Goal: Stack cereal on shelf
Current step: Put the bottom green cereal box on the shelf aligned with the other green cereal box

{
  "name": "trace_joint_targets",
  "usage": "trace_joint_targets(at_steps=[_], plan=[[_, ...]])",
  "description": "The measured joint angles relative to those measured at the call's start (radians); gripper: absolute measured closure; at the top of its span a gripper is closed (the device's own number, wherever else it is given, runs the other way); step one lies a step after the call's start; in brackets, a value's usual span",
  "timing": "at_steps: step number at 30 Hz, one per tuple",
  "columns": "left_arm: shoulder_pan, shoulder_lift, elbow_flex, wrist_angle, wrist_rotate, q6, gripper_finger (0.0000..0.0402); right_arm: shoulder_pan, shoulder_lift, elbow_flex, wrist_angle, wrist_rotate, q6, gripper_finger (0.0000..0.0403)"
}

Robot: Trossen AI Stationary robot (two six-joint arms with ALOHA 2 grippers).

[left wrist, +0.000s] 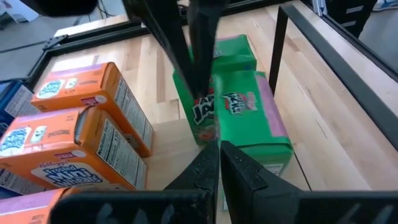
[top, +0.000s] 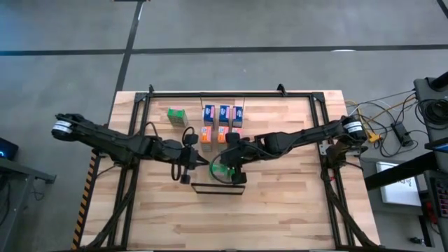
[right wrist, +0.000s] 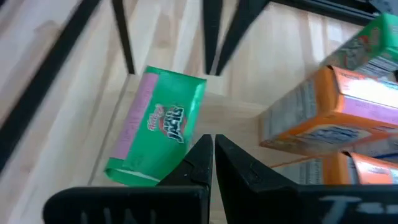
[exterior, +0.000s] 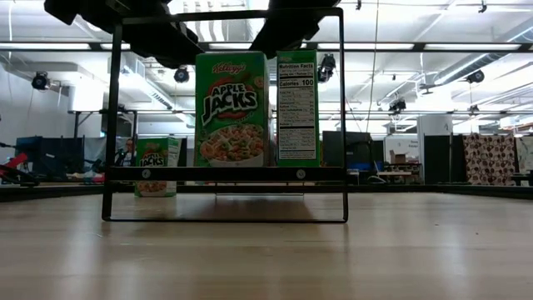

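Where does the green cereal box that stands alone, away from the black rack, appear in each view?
High view: the lone green box stands left of the blue boxes.
Low view: it is small, far back, lower left, behind the black rack.
Left wrist view: not in it.
Right wrist view: probably the green corner beyond the orange boxes.
Shared landmark: the orange boxes, in the high and both wrist views.
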Motion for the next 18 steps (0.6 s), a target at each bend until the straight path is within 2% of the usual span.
trace_joint_targets(at_steps=[8,14,18], plan=[[-0.002,-0.035,0.000,-0.003,0.003,0.009,0.0401,0.000,0.000,0.000,0.002,-0.028,0.025,0.0394],[-0.006,-0.038,0.000,-0.008,0.120,0.009,0.0401,0.000,0.000,0.000,0.002,-0.027,0.016,0.0394],[-0.007,-0.008,0.000,0.016,0.135,0.005,0.0401,0.000,0.000,0.000,-0.001,-0.027,0.009,0.0394]])
